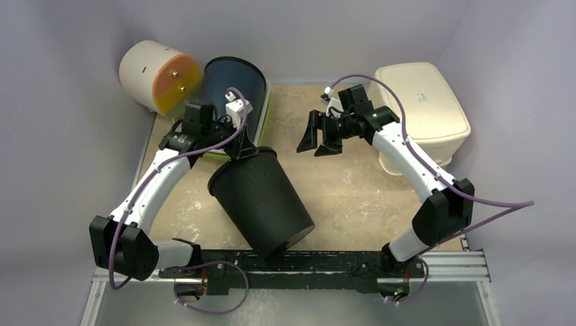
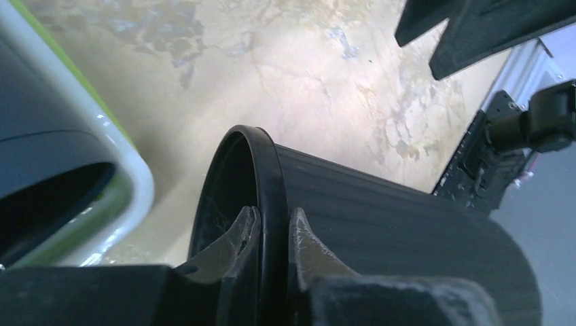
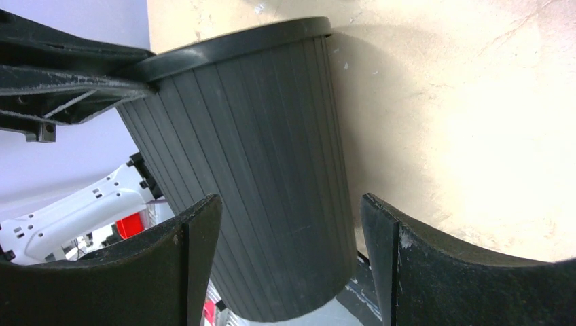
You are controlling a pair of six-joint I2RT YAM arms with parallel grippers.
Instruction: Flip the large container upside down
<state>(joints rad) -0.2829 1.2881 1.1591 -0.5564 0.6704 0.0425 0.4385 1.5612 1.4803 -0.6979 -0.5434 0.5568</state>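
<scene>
Left hand (image 2: 272, 231) clamped on rim of black ribbed container (image 1: 261, 200), tipped sideways, right hand (image 1: 318, 141) apart

Plain lavender walls (image 1: 306, 34) around a mottled beige tabletop (image 1: 353, 190).

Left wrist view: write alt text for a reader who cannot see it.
The left pincer clamps the rim of the large black container, one finger inside, one outside. The ribbed container leans over a beige table, with a green-and-white tray at left.
</scene>
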